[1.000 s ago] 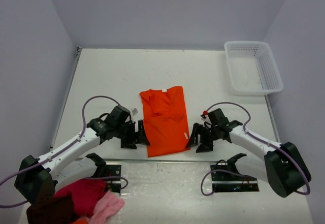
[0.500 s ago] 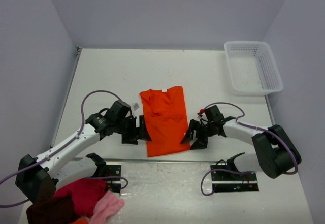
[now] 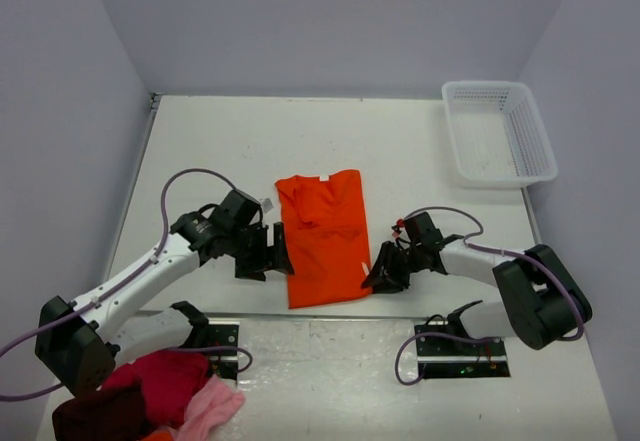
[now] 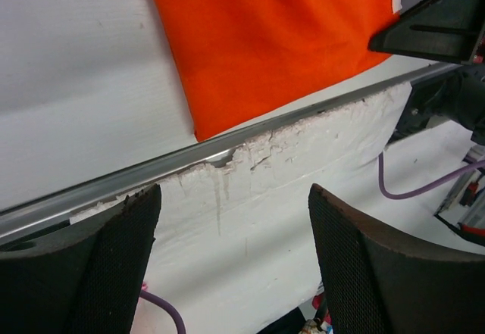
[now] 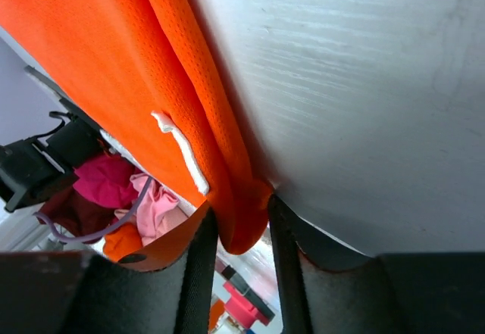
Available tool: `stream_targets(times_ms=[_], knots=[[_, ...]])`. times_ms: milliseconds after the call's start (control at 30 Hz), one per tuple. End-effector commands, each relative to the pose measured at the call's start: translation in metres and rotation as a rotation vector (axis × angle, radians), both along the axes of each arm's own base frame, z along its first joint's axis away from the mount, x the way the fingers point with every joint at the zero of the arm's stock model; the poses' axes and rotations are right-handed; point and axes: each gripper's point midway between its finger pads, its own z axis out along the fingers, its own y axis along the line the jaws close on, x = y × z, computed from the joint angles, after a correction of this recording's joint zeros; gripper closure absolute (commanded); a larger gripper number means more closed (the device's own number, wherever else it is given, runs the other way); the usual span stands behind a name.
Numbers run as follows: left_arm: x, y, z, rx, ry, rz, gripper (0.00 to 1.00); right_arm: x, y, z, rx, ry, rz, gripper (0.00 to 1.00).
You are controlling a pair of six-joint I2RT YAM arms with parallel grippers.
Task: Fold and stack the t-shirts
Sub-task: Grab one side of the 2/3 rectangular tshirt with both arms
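A bright orange t-shirt [image 3: 322, 241] lies folded into a tall rectangle at the table's middle, with a small white label [image 3: 325, 176] at its far edge. My right gripper [image 3: 375, 276] sits low at the shirt's near right corner. In the right wrist view the t-shirt's [image 5: 114, 61] folded edge is pinched between the right gripper's [image 5: 242, 228] two fingers. My left gripper [image 3: 280, 259] stands open just left of the shirt's near left edge. In the left wrist view the left gripper [image 4: 235, 220] holds nothing, and the t-shirt's [image 4: 273, 39] corner lies ahead of it.
A white mesh basket [image 3: 497, 131] stands at the back right. A heap of red and pink clothes [image 3: 150, 396] lies off the near left corner. A metal strip [image 4: 151, 169] marks the table's near edge, close to the shirt's hem.
My right gripper slid left onto the shirt's near right edge and its fingers closed on the cloth. The left gripper edged a little away from the near edge, still open.
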Motion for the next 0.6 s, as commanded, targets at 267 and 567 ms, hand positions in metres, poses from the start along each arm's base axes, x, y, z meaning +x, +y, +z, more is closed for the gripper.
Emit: stream_targets(times_ms=[267,567], knots=[[-0.02,0.017,-0.013,0.095,0.101,-0.001,0.21,-0.001,-0.026,-0.033,-0.173,-0.033,-0.037,1.0],[-0.039,-0.012,-0.03,-0.154,0.161,-0.022,0.23,-0.001,-0.025,-0.032,-0.165,-0.035,-0.016,1.0]])
